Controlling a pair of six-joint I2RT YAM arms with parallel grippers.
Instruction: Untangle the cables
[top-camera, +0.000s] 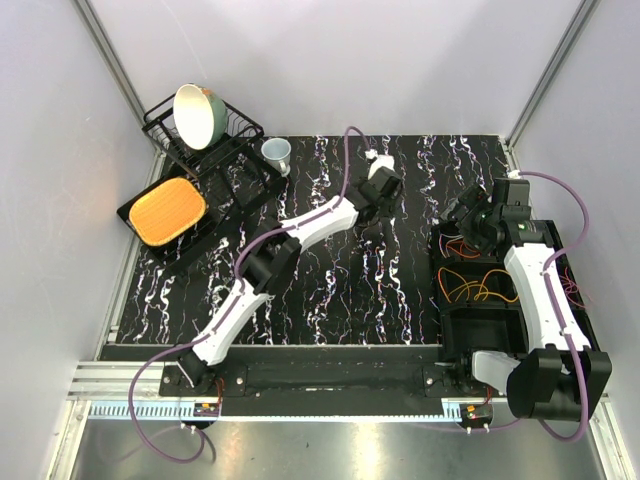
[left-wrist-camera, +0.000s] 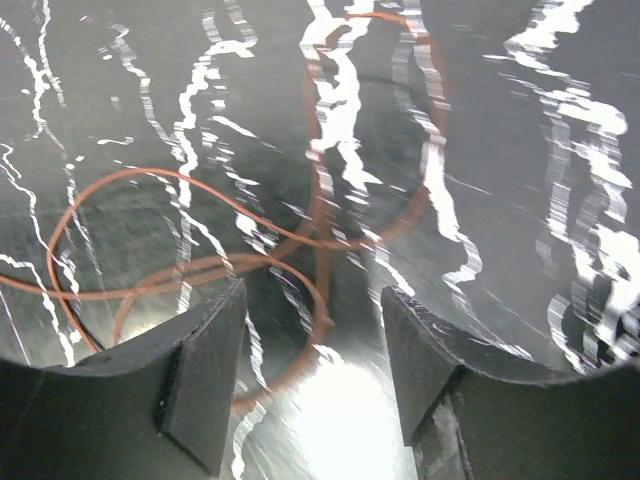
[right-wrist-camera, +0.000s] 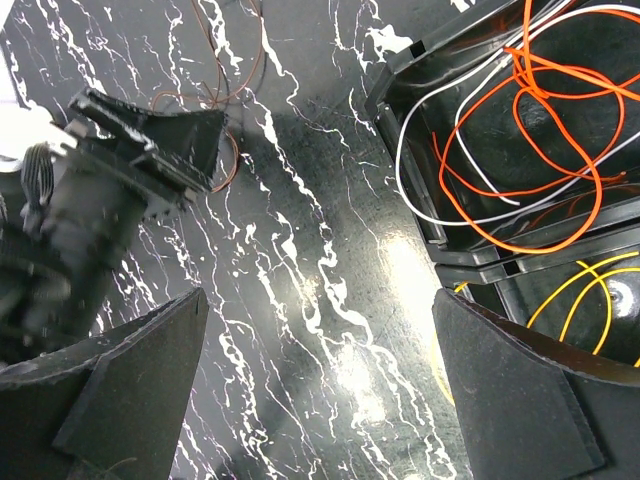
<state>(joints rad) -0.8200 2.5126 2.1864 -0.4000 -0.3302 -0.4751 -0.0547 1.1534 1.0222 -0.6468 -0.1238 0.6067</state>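
A thin brown-orange cable (left-wrist-camera: 200, 265) lies in loose loops on the black marbled table, just ahead of and partly between my left gripper's (left-wrist-camera: 315, 365) open, empty jaws. The same cable (right-wrist-camera: 232, 160) shows beside the left gripper (right-wrist-camera: 150, 150) in the right wrist view. My right gripper (right-wrist-camera: 320, 390) is wide open and empty above bare table, left of black bins (right-wrist-camera: 400, 90). One bin holds tangled orange cables (right-wrist-camera: 520, 110) and a white cable (right-wrist-camera: 420, 130); the other holds a yellow cable (right-wrist-camera: 580, 290). From above, the left gripper (top-camera: 380, 225) is mid-table and the right gripper (top-camera: 456, 222) is by the bins' orange cables (top-camera: 472, 287).
A black dish rack (top-camera: 215, 150) with a cream bowl (top-camera: 195, 115) stands at the back left. An orange plate (top-camera: 167, 210) lies on a black tray beside it. A small pale cup (top-camera: 277, 153) stands next to the rack. The black bins (top-camera: 480, 325) fill the table's right side.
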